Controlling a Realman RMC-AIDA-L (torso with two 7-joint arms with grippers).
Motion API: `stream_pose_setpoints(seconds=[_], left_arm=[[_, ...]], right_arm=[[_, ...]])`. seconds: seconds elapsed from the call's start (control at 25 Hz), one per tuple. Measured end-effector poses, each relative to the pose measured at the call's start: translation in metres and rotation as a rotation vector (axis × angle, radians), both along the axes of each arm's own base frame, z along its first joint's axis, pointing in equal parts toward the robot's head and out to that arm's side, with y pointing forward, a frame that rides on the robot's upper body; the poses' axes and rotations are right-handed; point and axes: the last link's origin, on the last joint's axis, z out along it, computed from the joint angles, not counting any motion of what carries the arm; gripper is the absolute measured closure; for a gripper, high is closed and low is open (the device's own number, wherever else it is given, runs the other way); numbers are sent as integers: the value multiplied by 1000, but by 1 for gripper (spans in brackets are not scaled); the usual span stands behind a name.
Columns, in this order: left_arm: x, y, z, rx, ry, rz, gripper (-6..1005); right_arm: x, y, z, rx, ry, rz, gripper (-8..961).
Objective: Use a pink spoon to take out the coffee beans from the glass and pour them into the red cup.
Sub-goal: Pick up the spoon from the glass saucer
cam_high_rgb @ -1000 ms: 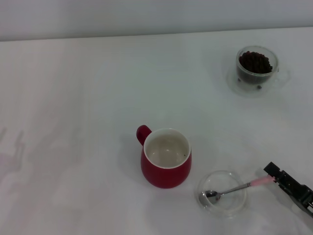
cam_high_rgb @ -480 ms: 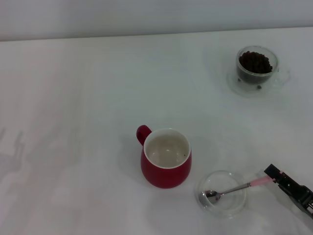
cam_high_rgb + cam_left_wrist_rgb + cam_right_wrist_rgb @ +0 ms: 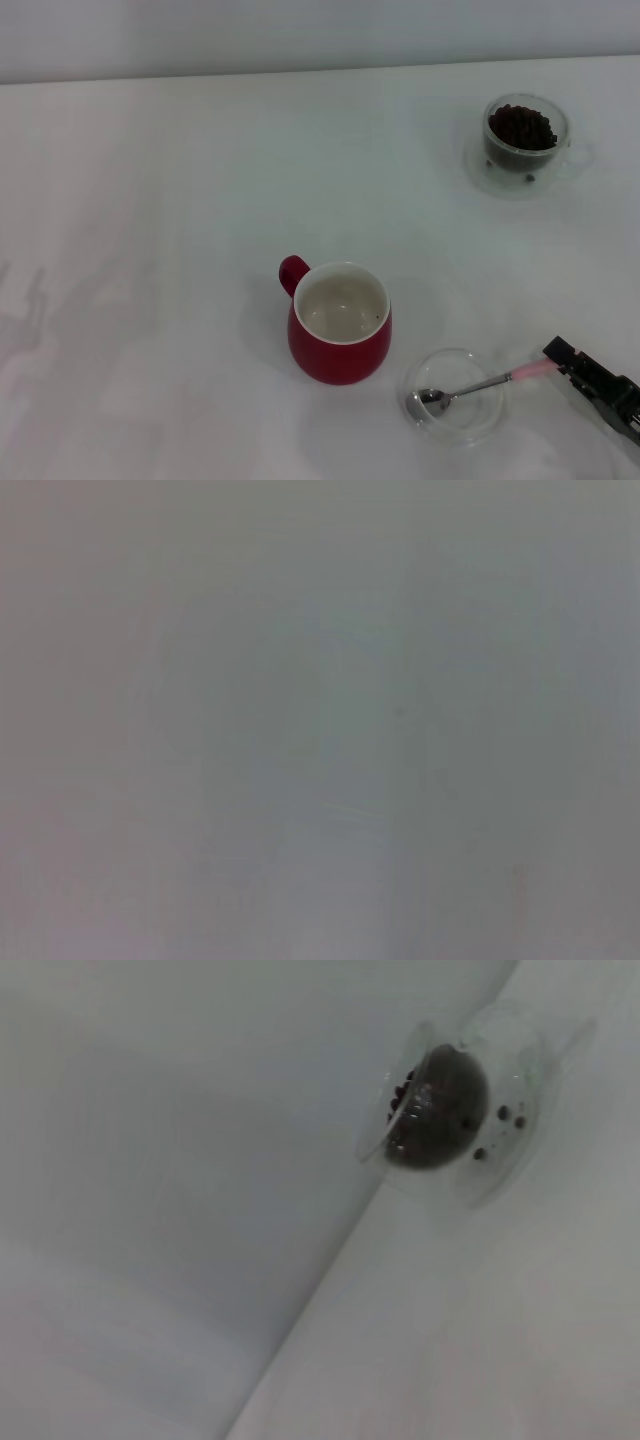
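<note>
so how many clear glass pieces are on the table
2: the glass with coffee beans at the far right, and a shallow dish holding the pink spoon beside the red cup.

No text, label, brand mark, number or sign can be read in any of the views.
</note>
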Motion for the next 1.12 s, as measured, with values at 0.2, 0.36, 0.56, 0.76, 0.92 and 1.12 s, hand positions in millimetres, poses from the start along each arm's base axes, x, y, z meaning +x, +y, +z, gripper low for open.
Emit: stream_pose_setpoints(seconds=[0.2, 0.36, 0.56, 0.76, 0.92, 1.12], left_arm=[[0, 0, 0, -1, 3, 2, 601], [0, 2, 0, -2, 4, -2, 601], [1, 4, 0, -4, 6, -3, 602], [1, 4, -1, -6, 7, 0, 603], [1, 5, -1, -6, 7, -1, 603], [2, 4, -1, -9, 6, -10, 603]], right_arm=[[0, 1, -1, -7, 4, -3, 613], [-1, 2, -2, -12, 5, -2, 658], [-1, 4, -3, -15, 11, -4, 793], [-6, 12, -2, -9, 25, 27, 792], [-13, 19, 0, -12, 35, 80, 797], [-17, 24, 2, -20, 36, 128, 798]])
